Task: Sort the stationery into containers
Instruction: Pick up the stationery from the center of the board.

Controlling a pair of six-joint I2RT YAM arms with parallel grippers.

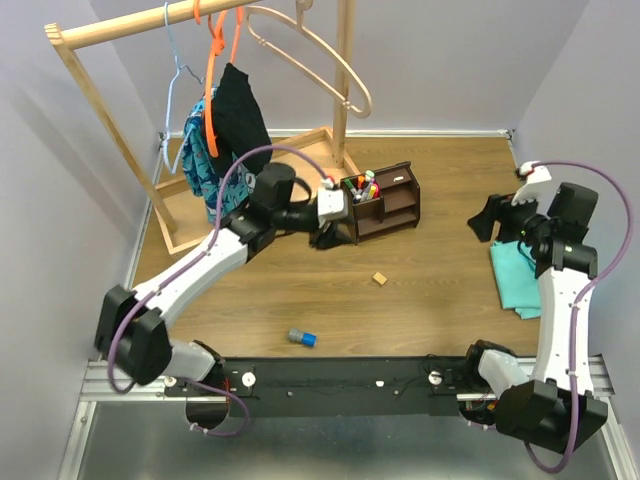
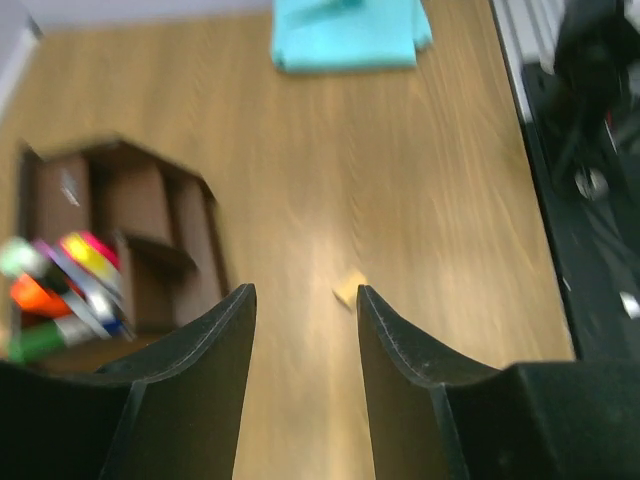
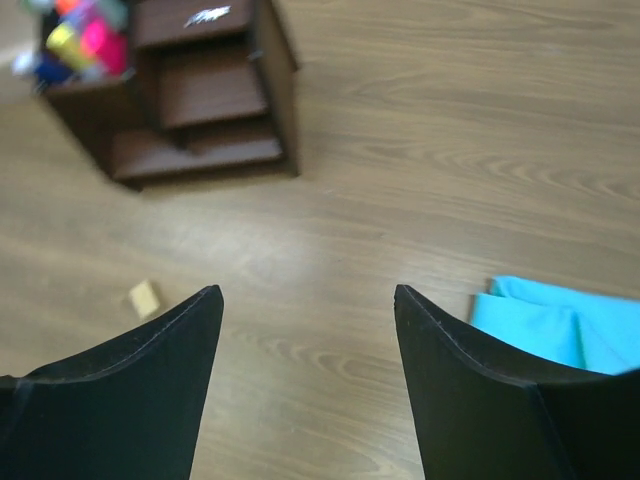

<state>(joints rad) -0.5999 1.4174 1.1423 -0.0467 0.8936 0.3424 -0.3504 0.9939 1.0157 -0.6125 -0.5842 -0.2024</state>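
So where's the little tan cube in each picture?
Top external: tan cube mid-picture, just below the organiser.
Left wrist: tan cube near the centre, right of the organiser.
Right wrist: tan cube at lower left, below the organiser.
Shared landmark: the dark brown organiser.

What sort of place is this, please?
Probably a robotics lab cell: plain walls box in a wooden table, a left arm and right arm are bolted along its near rail, and a clothes rack and desk organiser stand as props.
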